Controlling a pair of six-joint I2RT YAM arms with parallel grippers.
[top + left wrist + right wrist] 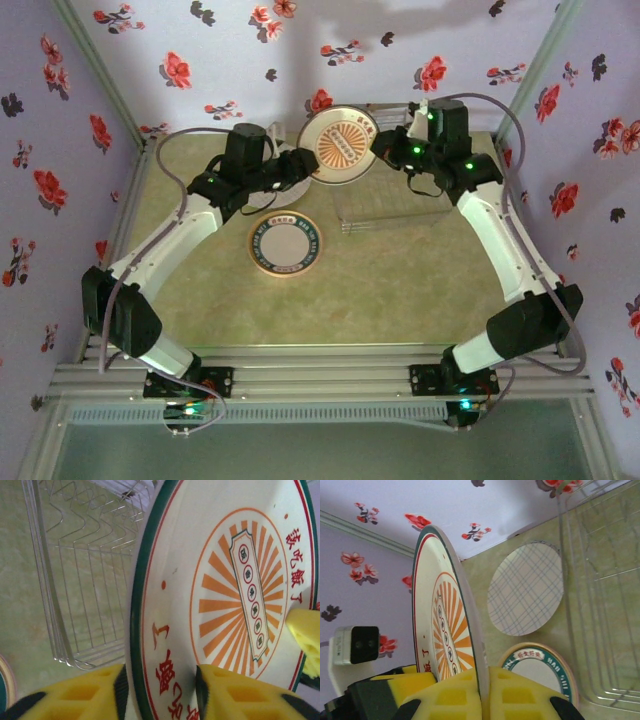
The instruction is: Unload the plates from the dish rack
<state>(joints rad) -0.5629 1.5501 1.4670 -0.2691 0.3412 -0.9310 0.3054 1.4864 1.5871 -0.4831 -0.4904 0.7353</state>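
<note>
Right jaws [482, 690] are clamped tight on the rim of the sunburst plate [445, 625], the yellow pads pressed to both faces, and hold it on edge in the air. Left jaws [160, 690] straddle the same plate's rim on the opposite side, one pad behind it and one over its printed face; whether they already pinch it I cannot tell. From above, the plate stands between the two grippers near the back wall, by the far left corner of the dish rack [390, 205] and lifted out of it. Through the rack's thin wire slots the green tabletop [400, 290] shows. Two more plates lie flat on the tabletop outside the rack, to its left: a ringed plate [286, 243] with an orange edge and a dark green band, and beyond it a pale grid plate [525, 595].
</note>
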